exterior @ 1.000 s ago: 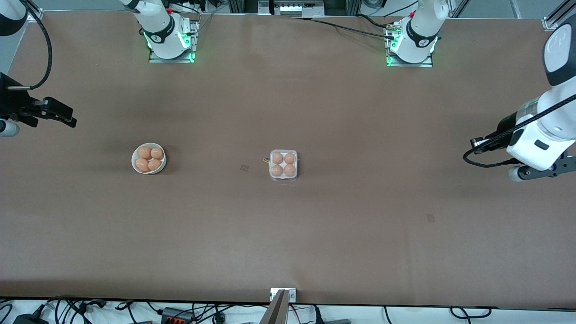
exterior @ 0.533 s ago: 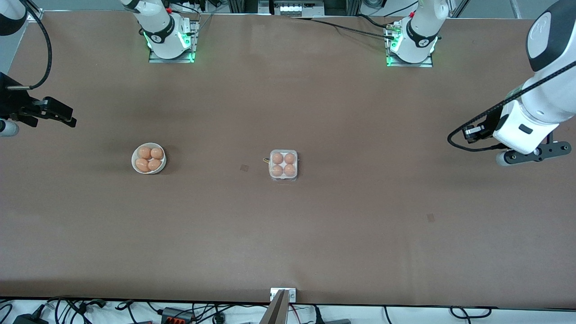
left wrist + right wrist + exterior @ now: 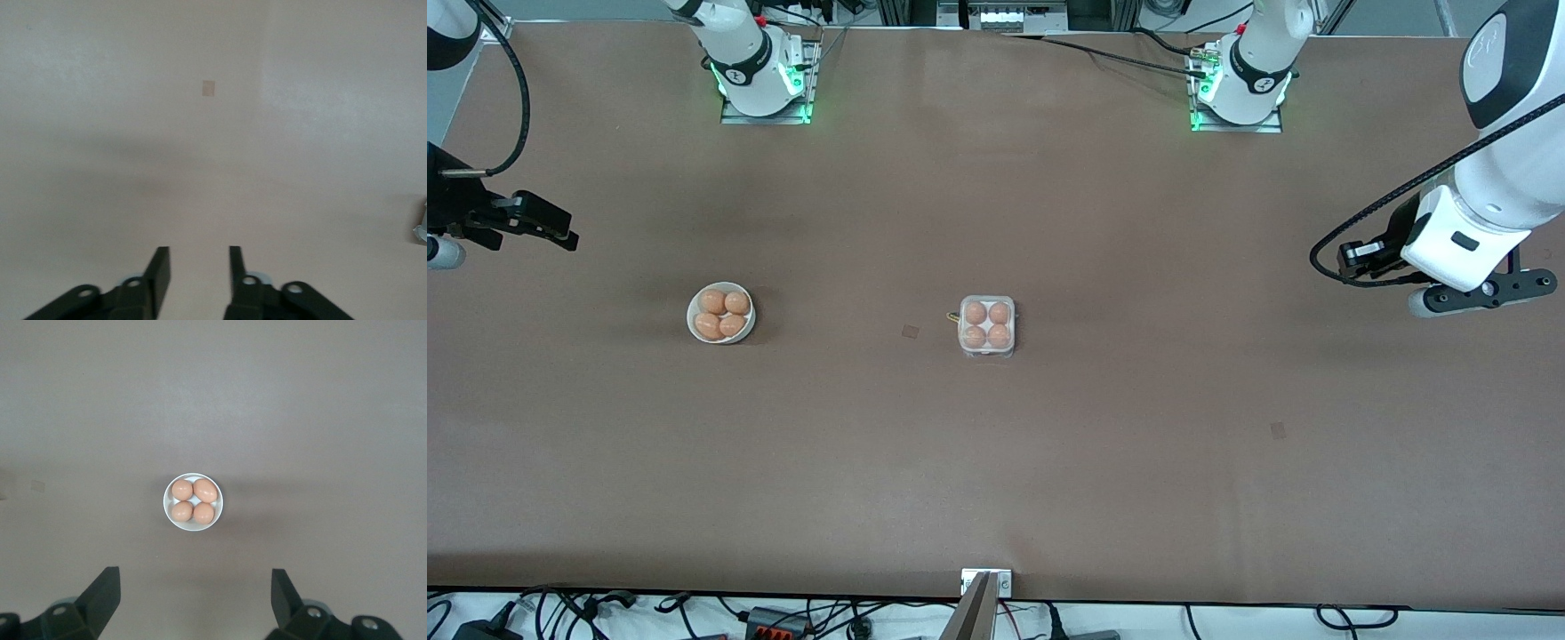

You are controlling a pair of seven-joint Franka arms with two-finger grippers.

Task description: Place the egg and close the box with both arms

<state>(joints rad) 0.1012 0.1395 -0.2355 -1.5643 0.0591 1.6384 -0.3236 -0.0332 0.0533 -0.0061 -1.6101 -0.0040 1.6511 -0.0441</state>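
The box (image 3: 986, 326) sits in the middle of the brown worktop (image 3: 996, 444), lid down, four brown eggs showing through the clear plastic, one to each cell. Toward the right arm's end of the worktop, about level with the box, stands a round white bowl (image 3: 721, 313) with four more brown eggs nested inside; the right wrist view looks straight down on that bowl (image 3: 193, 502). The right end effector (image 3: 195, 595) hangs up in the air over its own end of the worktop, well apart from the bowl, fingers spread wide with nothing between them. At the left arm's end, the left end effector (image 3: 198, 270) hovers over bare worktop, well apart from the box, its two black fingers set at a narrow gap and holding nothing. In the left wrist view only the plain surface, a small square patch (image 3: 209, 88) and, at the right edge, a corner of the box show past the fingertips. The egg of the task cannot be told from the other eggs in view.
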